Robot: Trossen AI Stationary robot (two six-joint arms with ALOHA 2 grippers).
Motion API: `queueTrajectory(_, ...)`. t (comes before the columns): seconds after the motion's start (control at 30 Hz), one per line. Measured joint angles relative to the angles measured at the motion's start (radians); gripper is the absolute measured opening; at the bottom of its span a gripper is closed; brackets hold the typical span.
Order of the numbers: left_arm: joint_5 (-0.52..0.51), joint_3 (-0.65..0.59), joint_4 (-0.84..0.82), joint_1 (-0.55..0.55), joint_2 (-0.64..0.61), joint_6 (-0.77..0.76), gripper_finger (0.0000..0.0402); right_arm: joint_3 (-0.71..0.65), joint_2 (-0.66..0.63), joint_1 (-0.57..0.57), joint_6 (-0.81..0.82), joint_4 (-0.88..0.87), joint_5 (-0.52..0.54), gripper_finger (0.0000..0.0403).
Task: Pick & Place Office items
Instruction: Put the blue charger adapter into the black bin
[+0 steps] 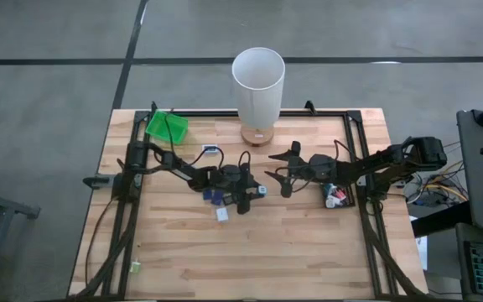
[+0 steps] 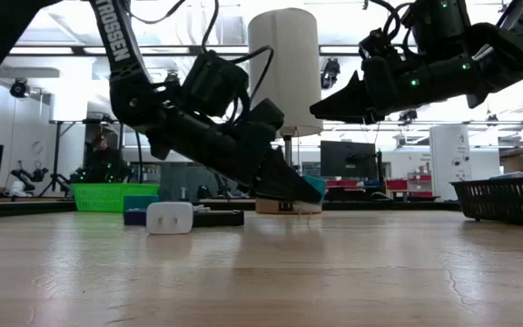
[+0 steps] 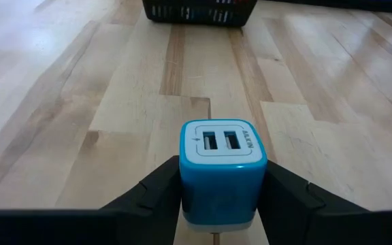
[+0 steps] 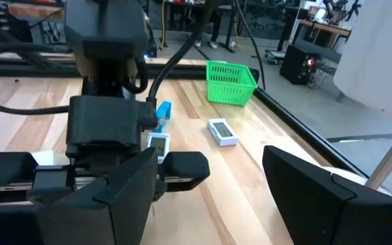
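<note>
Left gripper clamps a blue USB charger mid-table; right gripper hovers, fingers apart, facing it.

One tall white cylinder, one green basket, one black basket and two dark arms share the surface, with one teal two-port charger, one white charger block and roughly four more small office items visible, though their exact number cannot be told.
</note>
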Motion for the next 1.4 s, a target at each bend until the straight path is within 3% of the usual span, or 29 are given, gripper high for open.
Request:
queueTrajectory(1.07, 0.011, 0.006, -0.005, 0.003, 0.002, 0.001, 0.0173, 0.002, 0.000, 0.000, 0.000, -0.001, 0.000, 0.0265)
queueTrajectory(1.4, 0.013, 0.005, -0.010, 0.004, 0.002, 0.001, 0.0232, 0.002, 0.000, 0.000, 0.000, -0.001, 0.000, 0.0256)
